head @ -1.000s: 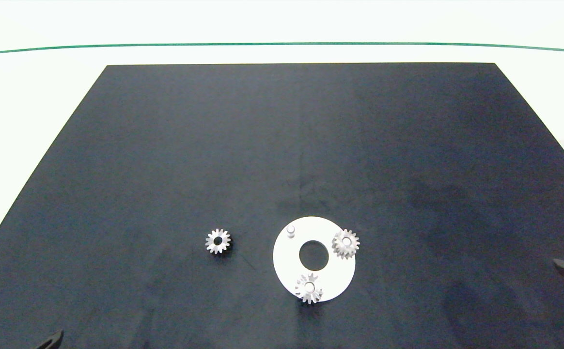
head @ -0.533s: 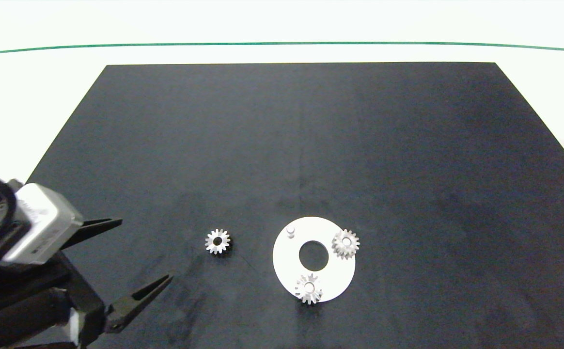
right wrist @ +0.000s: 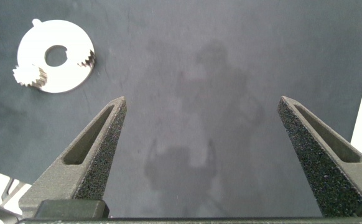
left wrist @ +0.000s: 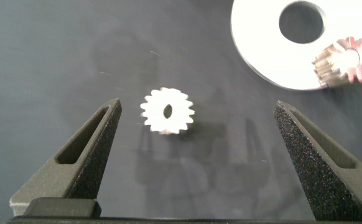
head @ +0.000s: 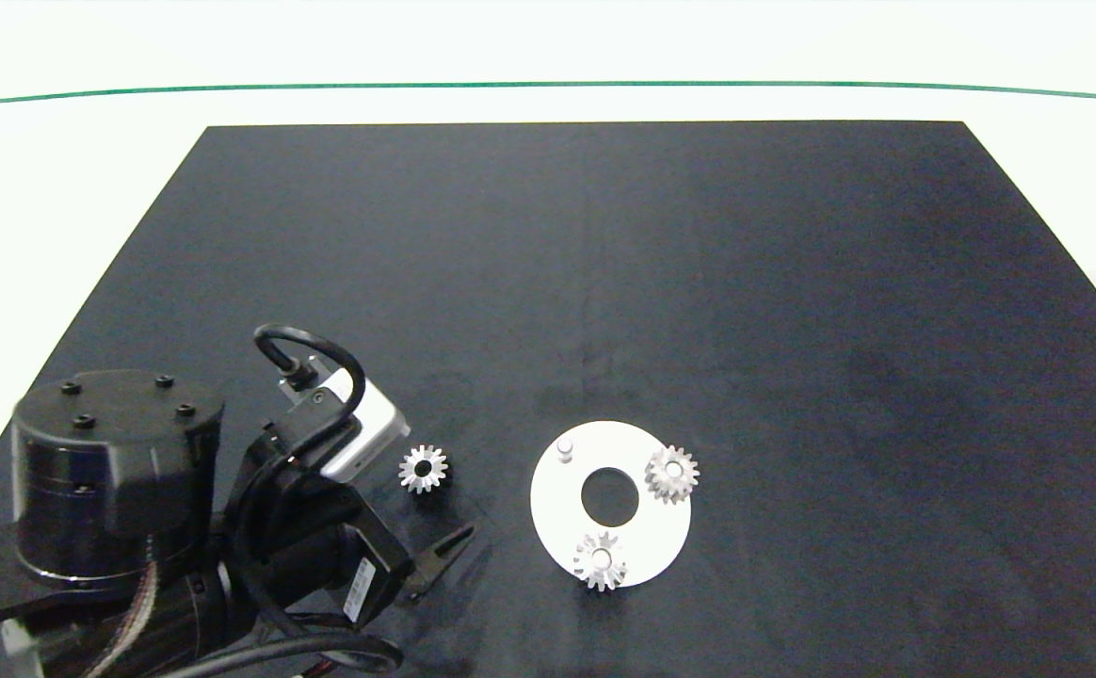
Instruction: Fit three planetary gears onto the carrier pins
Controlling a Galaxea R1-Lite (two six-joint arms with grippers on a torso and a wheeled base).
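One loose planetary gear (head: 423, 468) lies flat on the black mat, left of the white disc (head: 557, 513). Two more silver gears sit on carrier pins, one at the disc's right edge (head: 671, 474) and one at its near edge (head: 600, 561). A third pin (head: 564, 449) stands bare at the disc's far left. My left gripper (left wrist: 196, 109) is open above the mat, with the loose gear (left wrist: 167, 111) between its fingertips, nearer one of them. In the head view only one finger (head: 444, 551) shows past the wrist camera. My right gripper (right wrist: 201, 99) hangs open over bare mat, far from the disc (right wrist: 63, 78).
The black mat (head: 604, 282) covers most of a white table, whose bare margins show at the sides and back. A thin green line (head: 548, 86) runs across the far side. The left arm's bulky joint (head: 115, 471) fills the near left corner.
The left arm has swung in from the left edge towards the loose gear, its open fingers now on either side of it. The right finger tip at the right edge has left the head view.
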